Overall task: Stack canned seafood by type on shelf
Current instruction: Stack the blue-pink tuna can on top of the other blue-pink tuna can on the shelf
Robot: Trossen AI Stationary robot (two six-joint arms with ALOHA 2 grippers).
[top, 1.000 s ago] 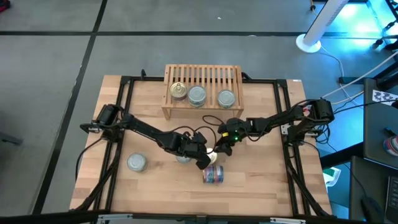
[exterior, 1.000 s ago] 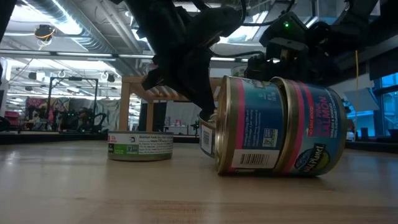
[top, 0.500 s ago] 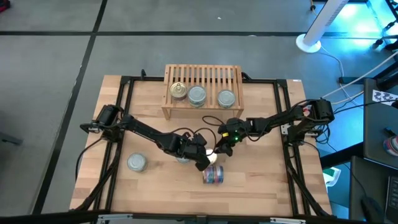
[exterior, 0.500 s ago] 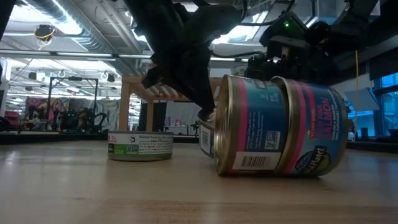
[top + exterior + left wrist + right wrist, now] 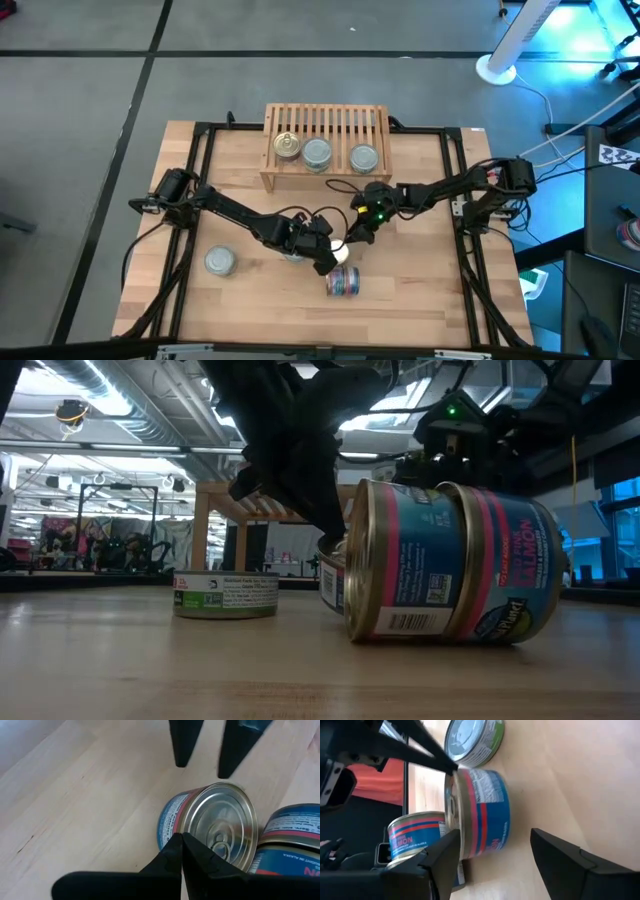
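Observation:
A small blue-red tin (image 5: 210,825) with a silver lid stands at the table's middle (image 5: 341,250). It is beside two blue-red cans (image 5: 345,282) that lie on their sides (image 5: 450,565). My left gripper (image 5: 181,839) is shut, with its tips at the small tin's lid. My right gripper (image 5: 494,835) is open, and its fingers (image 5: 182,745) stand on either side of that tin without touching. A flat teal-green tin (image 5: 472,740) (image 5: 225,593) rests on its base under the left arm. The wooden shelf (image 5: 325,120) carries three tins (image 5: 317,152) on its slats. My left gripper touches the small blue-red tin at the rim of its lid (image 5: 452,770) with its shut fingertips (image 5: 172,845). They slant down from above and from the table's left. The tin's base stays on the table (image 5: 506,815).
A grey tin (image 5: 220,262) sits alone near the table's left front. A black frame (image 5: 200,200) runs around the table's edges. Bare wood lies between the shelf and the arms (image 5: 300,205). The room beyond shows in the low view.
My right gripper has drawn back a little toward the far edge. My left gripper has stayed shut at the tin's lid.

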